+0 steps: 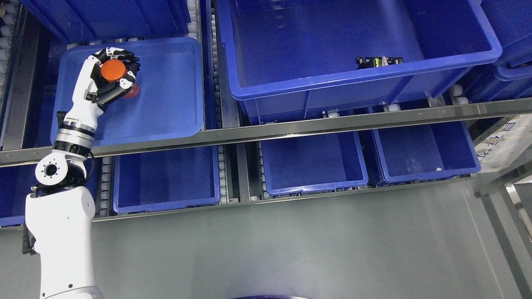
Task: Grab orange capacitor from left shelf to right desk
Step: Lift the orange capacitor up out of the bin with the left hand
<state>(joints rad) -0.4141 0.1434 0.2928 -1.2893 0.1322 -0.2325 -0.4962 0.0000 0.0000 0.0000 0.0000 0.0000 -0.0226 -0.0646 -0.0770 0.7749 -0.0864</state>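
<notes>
**One step done: capacitor in hand, carry to the desk still to come**

One arm only in view, rising from 7 o'clock at the bottom edge and reaching up toward 10 o'clock. Past the bare grey floor nearest the camera, a lower row of blue bins point(311, 166) behind a steel rail point(291, 129), apparently holding nothing. Further up at 10 o'clock, the left hand point(110, 79) over a shallow blue tray point(166, 95), fingers point(120, 85) curled around the orange capacitor point(114, 70), its flat orange top facing the camera. A second patch of orange just below the fingers, probably the lower body of the same capacitor, though hard to tell with the fingers across it. Whether already lifted clear of the tray floor or resting on it: not clear from this angle.

At 1 o'clock, farthest back, a deep blue bin point(365, 74) with a small dark part point(379, 61) near its front wall.

Judged progress: grasp made, so roughly the first third. Left to do: lift out of the tray, swing across to the right, set down. No right desk surely identifiable, only a pale frame at 3 o'clock. Right hand out of view.
</notes>
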